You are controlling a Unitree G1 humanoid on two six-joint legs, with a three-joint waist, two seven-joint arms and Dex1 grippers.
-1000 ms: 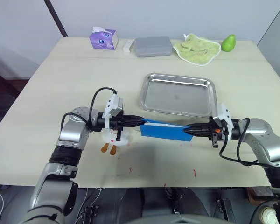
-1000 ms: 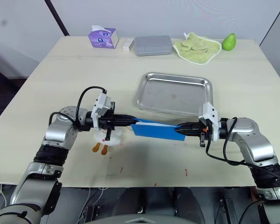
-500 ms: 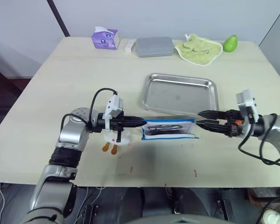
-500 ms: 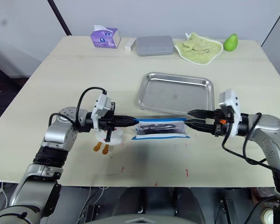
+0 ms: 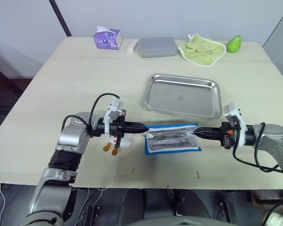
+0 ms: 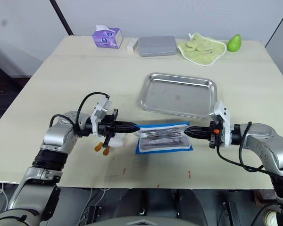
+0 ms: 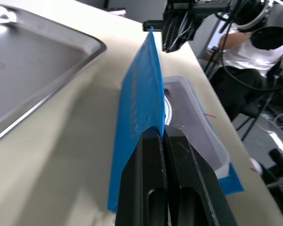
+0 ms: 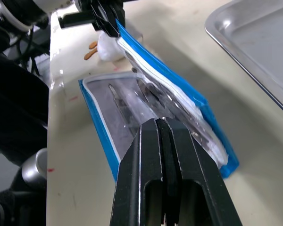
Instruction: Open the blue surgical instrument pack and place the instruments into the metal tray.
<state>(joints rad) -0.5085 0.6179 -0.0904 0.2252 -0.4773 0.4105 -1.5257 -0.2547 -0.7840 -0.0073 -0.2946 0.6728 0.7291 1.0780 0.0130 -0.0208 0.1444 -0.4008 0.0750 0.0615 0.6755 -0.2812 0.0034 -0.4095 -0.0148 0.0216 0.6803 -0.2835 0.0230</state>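
Left eye view gives us the table (image 5: 61, 80) from above with the blue surgical instrument pack (image 5: 172, 140) held up open between our grippers, white lining up and one blue flap raised along its far side; the instruments (image 5: 170, 135) sit inside as thin silvery tools behind the clear pockets, we can't count them; the metal tray (image 5: 181, 95) is just behind the pack, close to it, and we can't tell if they touch. Our left gripper (image 5: 144, 127) is at the pack's left end; in the left wrist view its fingers (image 7: 153, 188) are clamped tight on the edge of the raised blue flap. Our right gripper (image 5: 198, 133) is at the pack's right end; in the right wrist view the two fingers (image 8: 151, 188) are pressed together with no gap, tips right at the pack's right edge, and we can't tell if any fabric is pinched between them. Beside the left gripper there's a small white thing with orange bits (image 5: 114, 146) on the table; along the far edge we see a purple tissue box (image 5: 107, 38), a grey flat box (image 5: 155, 46), a pale green cloth (image 5: 202, 48) and a green pear-shaped fruit (image 5: 233, 44).
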